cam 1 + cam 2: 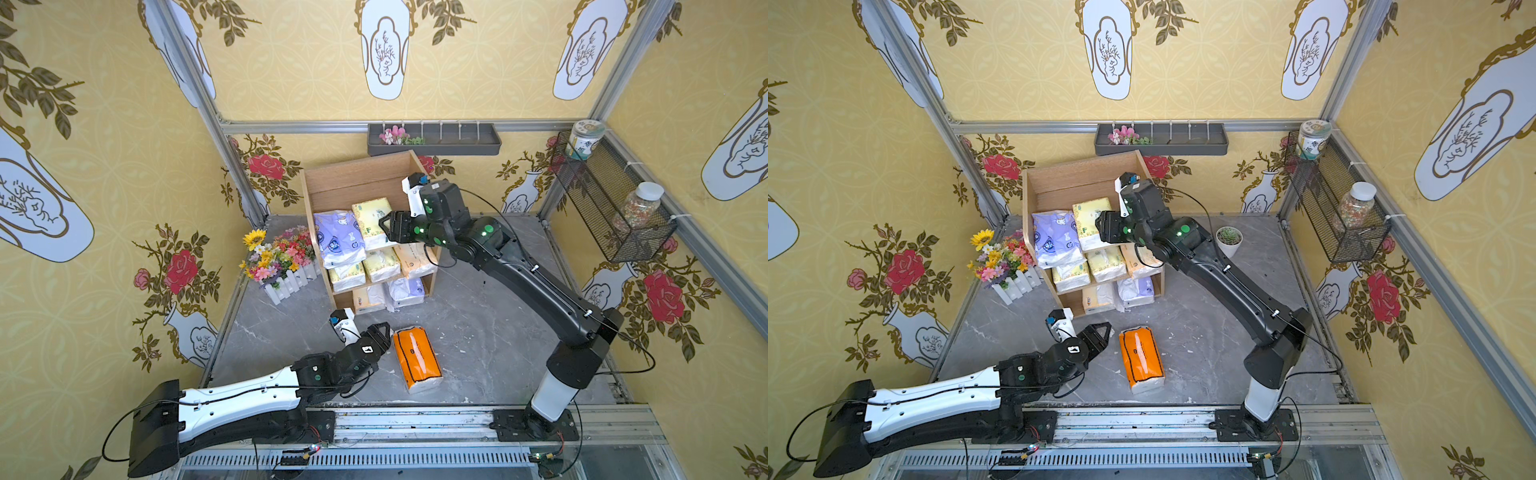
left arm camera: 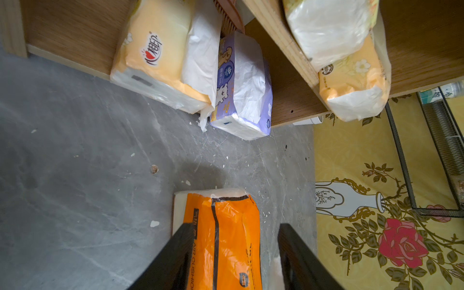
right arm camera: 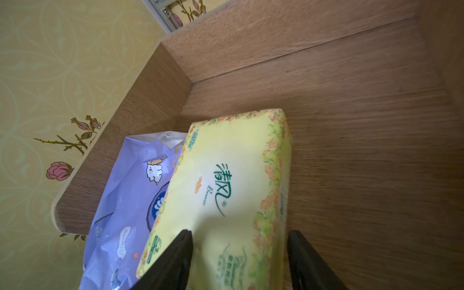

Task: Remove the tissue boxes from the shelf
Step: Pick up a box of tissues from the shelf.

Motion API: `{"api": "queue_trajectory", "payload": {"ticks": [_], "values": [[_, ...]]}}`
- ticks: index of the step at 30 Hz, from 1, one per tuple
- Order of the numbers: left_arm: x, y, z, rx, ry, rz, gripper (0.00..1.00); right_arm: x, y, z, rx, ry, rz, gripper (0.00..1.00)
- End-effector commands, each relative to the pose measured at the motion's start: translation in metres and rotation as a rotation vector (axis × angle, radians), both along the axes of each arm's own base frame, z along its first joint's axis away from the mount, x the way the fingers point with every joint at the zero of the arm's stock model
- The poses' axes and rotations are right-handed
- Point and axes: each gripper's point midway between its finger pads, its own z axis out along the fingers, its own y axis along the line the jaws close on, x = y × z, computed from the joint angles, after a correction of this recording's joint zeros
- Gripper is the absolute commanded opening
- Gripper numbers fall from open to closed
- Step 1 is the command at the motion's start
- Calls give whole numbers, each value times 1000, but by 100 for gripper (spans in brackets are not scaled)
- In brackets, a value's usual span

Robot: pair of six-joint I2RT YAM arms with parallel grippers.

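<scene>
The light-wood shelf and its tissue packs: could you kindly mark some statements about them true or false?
1. The orange plastic-wrapped tissue pack lies on the grey marbled tabletop, off the light-wood three-tier shelf. True.
2. The shelf's top tier is bare. False: a lavender-blue pack and a pale-yellow pack lie there.
3. The right gripper reaches over that pale-yellow pack. True.
4. The left gripper is inside the bottom tier. False: it is out front beside the orange pack, jaws apart.

left arm (image 1: 241, 399) low, outstretched, jaws apart | right arm (image 1: 536, 284) raised, reaching forward, jaws seemingly apart
</scene>
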Motion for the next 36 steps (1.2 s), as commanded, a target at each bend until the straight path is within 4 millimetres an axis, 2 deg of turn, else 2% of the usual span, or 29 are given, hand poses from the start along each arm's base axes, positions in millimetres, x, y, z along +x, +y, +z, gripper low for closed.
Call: {"api": "queue_trajectory", "payload": {"ticks": [1,5,11,17,20,24,31,36], "values": [[0,-1,1,-15,-10,-5,59,-5,4,-4,8,39,23,63],[1,0,4,-24,-19,0,59,-1,5,-10,1,52,10,60],[2,2,11,-3,-21,7,59,0,1,-25,-25,68,-8,43],[3,4,15,-11,-23,22,61,-7,-6,-11,1,28,-2,25],[4,7,17,-25,-26,48,61,-11,-8,-7,7,24,9,13],[7,12,27,-35,-46,74,61,-16,-11,1,22,12,17,1],[8,10,43,-67,-84,60,63,-26,-20,21,50,-33,28,0],[8,-6,60,-117,-153,-19,67,-33,-35,35,66,-70,17,0]]}}
